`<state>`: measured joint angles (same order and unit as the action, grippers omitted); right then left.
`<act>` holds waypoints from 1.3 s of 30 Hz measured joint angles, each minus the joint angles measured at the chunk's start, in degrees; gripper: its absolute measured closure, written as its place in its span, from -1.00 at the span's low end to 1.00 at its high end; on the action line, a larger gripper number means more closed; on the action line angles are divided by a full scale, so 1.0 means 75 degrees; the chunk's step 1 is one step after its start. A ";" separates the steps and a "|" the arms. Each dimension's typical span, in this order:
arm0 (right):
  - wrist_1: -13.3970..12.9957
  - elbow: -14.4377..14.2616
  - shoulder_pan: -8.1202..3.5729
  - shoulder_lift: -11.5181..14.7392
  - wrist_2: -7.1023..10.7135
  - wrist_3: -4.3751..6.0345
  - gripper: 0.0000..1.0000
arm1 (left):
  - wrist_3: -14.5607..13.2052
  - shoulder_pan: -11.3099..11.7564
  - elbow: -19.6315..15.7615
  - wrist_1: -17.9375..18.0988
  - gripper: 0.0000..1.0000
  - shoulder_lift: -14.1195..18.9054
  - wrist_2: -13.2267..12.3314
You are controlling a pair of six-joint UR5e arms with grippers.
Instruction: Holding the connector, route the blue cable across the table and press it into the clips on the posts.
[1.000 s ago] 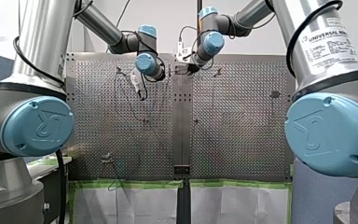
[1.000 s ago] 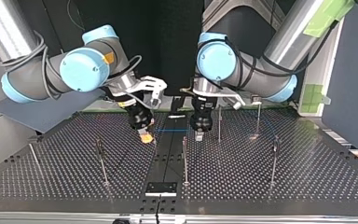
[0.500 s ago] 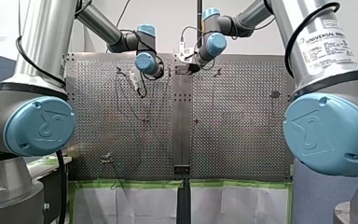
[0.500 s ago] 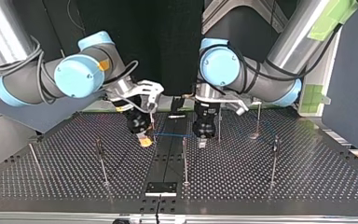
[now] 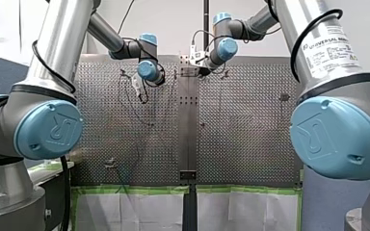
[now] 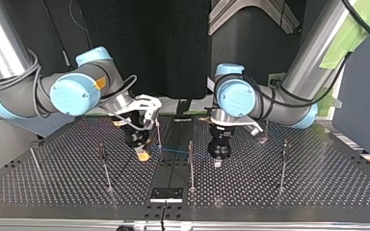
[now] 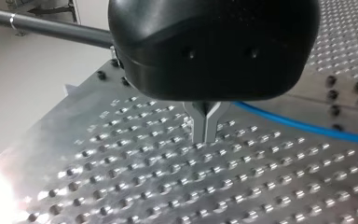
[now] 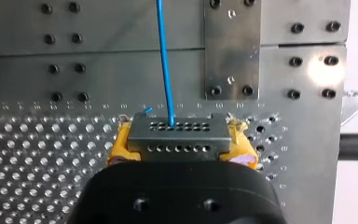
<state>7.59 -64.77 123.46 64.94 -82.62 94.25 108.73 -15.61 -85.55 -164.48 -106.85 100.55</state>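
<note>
Right end effector point(image 8: 179, 145) first: it is closed on the connector point(image 8: 177, 136). Its yellow pads point(image 8: 121, 145) squeeze the little grey metal block from both sides. The blue cable point(image 8: 164, 60) comes out of the connector's row of holes and runs straight away from me.

I think the connector is hard and small, so it is a good place to hold. The cable is thin, and I think it is light and soft. It should bend easily and sag if I let it go loose. The spot where it goes into the connector looks weak, so I should not tug hard there. To press it into a clip, I would hold it close beside that clip.

In the top view the cable is a thin blue line in the middle of the frame. It runs low over the surface point(image 6: 294, 187), from my right end effector at center left toward my left end effector point(image 6: 218, 161) at center right. It passes by one of the posts point(image 6: 191, 163), but I cannot tell on which side.

My left end effector has its metal fingers point(image 7: 206, 125) pressed together. The cable shows just beside them, but the black body hides where it goes. I cannot tell if it is pinched.

The clips are too small for me to make out. In the front view my big arms cover a lot, and the cable there is too thin to follow.
</note>
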 joint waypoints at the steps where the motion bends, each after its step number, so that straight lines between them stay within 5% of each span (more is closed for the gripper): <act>1: 0.0000 0.0024 -0.0029 -0.0016 0.0012 0.0007 1.00 | -0.0004 0.0023 0.0067 -0.0016 1.00 -0.0015 -0.0023; 16: -0.0010 0.0143 -0.0474 -0.0114 0.0260 0.0078 1.00 | -0.0026 0.0184 0.0264 -0.0259 0.92 -0.0043 -0.0168; 17: -0.0008 0.0143 -0.0501 -0.0118 0.0263 0.0079 1.00 | -0.0028 0.0178 0.0264 -0.0293 0.68 -0.0043 -0.0169; 18: -0.0007 0.0144 -0.0518 -0.0118 0.0265 0.0080 1.00 | -0.0029 0.0173 0.0265 -0.0317 0.68 -0.0043 -0.0170; 20: -0.0006 0.0144 -0.0544 -0.0125 0.0271 0.0080 1.00 | -0.0033 0.0153 0.0265 -0.0369 -0.08 -0.0044 -0.0171; 21: -0.0006 0.0144 -0.0551 -0.0127 0.0276 0.0080 1.00 | -0.0036 0.0140 0.0264 -0.0397 -0.08 -0.0044 -0.0172; 23: -0.0005 0.0144 -0.0559 -0.0129 0.0285 0.0080 1.00 | -0.0065 0.0111 0.0262 -0.0472 -0.64 -0.0043 -0.0172; 24: -0.0005 0.0145 -0.0563 -0.0130 0.0287 0.0080 1.00 | -0.0087 0.0100 0.0260 -0.0508 -0.64 -0.0043 -0.0172; 25: -0.0005 0.0144 -0.0567 -0.0130 0.0288 0.0080 1.00 | -0.0112 0.0090 0.0259 -0.0552 -1.00 -0.0042 -0.0172; 39: 0.0006 0.0144 -0.0591 -0.0131 0.0293 0.0080 1.00 | -0.0306 -0.0101 0.0192 -0.1560 -1.00 0.0162 0.0016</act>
<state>7.64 -63.69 119.03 63.96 -80.43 94.85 106.43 -16.37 -84.11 -176.19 -105.63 100.68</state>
